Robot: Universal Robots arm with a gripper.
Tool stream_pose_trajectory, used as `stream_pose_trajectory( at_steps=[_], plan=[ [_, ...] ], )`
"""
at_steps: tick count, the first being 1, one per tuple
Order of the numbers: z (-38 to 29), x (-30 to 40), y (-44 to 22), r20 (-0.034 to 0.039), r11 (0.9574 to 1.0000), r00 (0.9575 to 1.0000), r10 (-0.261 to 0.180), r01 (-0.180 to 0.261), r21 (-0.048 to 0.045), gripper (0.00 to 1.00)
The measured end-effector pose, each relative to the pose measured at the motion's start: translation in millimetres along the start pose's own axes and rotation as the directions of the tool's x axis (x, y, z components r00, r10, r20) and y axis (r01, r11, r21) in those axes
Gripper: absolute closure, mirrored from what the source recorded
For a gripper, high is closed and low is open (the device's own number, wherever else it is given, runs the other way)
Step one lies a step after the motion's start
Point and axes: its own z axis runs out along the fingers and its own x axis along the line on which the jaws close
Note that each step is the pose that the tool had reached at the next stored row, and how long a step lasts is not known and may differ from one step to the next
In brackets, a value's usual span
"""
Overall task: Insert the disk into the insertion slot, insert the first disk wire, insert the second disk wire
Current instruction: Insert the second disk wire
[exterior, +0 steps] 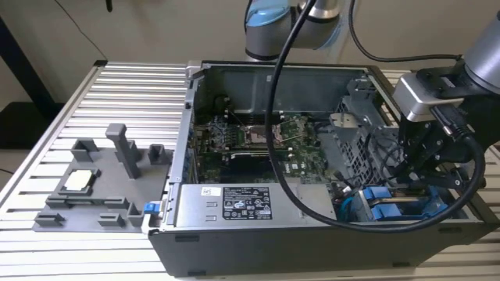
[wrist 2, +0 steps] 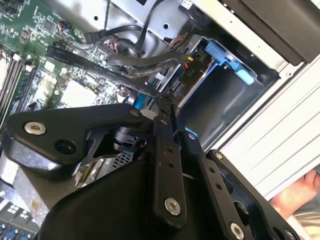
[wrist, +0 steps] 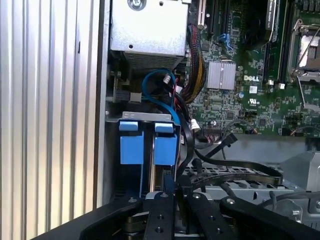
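My gripper point(exterior: 406, 186) hangs over the open computer case's corner on the exterior view's right. Its fingers point(wrist 2: 163, 125) stand pressed together on the end of a black flat disk wire point(wrist 2: 100, 67). That black wire point(wrist: 235, 176) curves away from the gripper point(wrist: 175, 186) across the drive cage. Just beyond the fingertips, the disk's blue carrier point(wrist: 165, 149) sits in the grey insertion slot point(wrist: 142, 116); the drive's metal body is hidden. A second blue-tabbed carrier point(wrist: 131, 147) sits beside it.
A bundle of black and blue cables point(wrist: 157, 85) crowds the gap between the bay and the power supply point(exterior: 226, 202). The motherboard point(exterior: 250, 140) fills the case floor. A grey fixture tray point(exterior: 86, 187) lies on the ribbed table. A person's hand point(wrist 2: 300, 197) is nearby.
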Motion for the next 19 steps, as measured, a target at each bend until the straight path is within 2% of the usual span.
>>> stream_pose_trajectory(
  at_steps=[3,13,19],
  plan=[
    [2.6,0.5,-0.1,-0.0007,0.9996,0.9996,0.028,-0.028,0.0028,0.84],
    [8.2,1.3,-5.4,-0.0016,0.9977,0.9977,0.068,-0.068,0.0065,0.84],
    [11.3,1.6,-5.7,-0.008,0.9969,0.9969,0.078,-0.078,0.0077,0.84]
  ],
)
